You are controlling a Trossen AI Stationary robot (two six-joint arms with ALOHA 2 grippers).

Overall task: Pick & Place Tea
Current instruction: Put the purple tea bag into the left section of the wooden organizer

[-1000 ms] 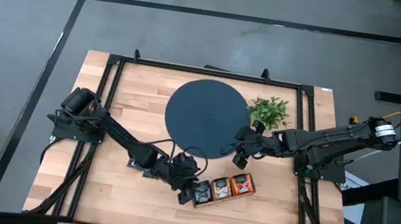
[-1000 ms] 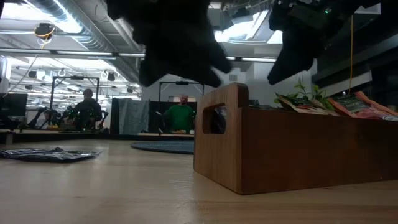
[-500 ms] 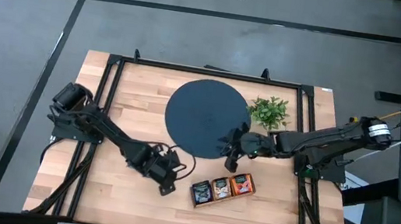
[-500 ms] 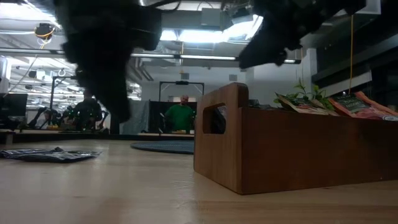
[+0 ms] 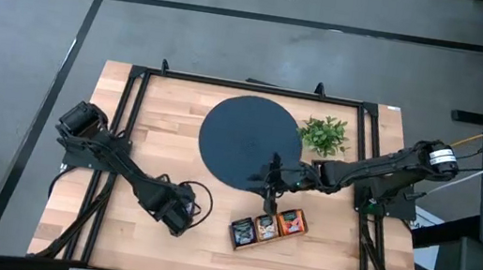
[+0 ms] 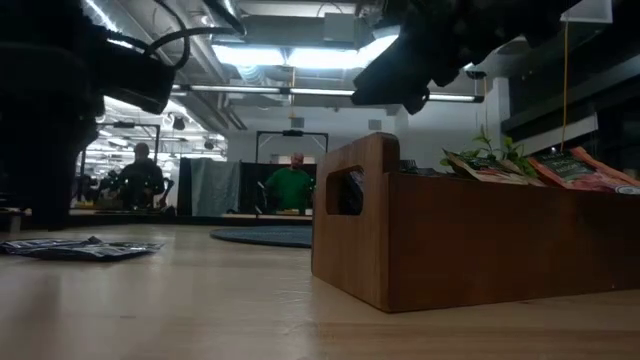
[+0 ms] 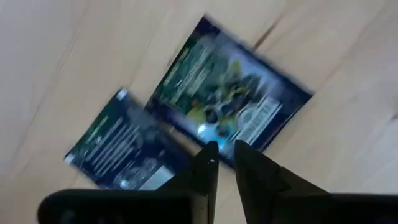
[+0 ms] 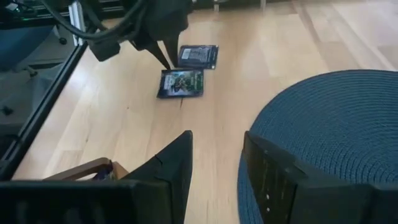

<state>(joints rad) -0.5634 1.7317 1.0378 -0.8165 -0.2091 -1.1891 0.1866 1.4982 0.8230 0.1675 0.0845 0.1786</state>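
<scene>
The bench (image 5: 150,113) carries a round dark mat (image 5: 241,135) just behind the wooden tray (image 6: 480,240), and both arms reach in toward that tray. The tray already holds tea in its three compartments, with orange-red sachets (image 5: 292,222) in the end one. Two dark navy sachets lie flat on the bare wood a little way off the tray's opposite end, one (image 7: 233,102) slightly overlapping the other (image 7: 118,149). The left claw (image 5: 176,219) hangs right above them with its fingers drawn almost together, a slim gap showing and nothing pinched between them. The right claw (image 5: 270,188) waits spread and empty just behind the tray, over the mat's near edge. The step in hand looks like picking up one dark sachet. Flat packets give little to bite on, so the left claw probably needs to widen before it comes down. It would do best to take the upper sachet at a free edge away from the overlap, so the packet beneath is not dragged along, then carry it to the tray's dark compartment
</scene>
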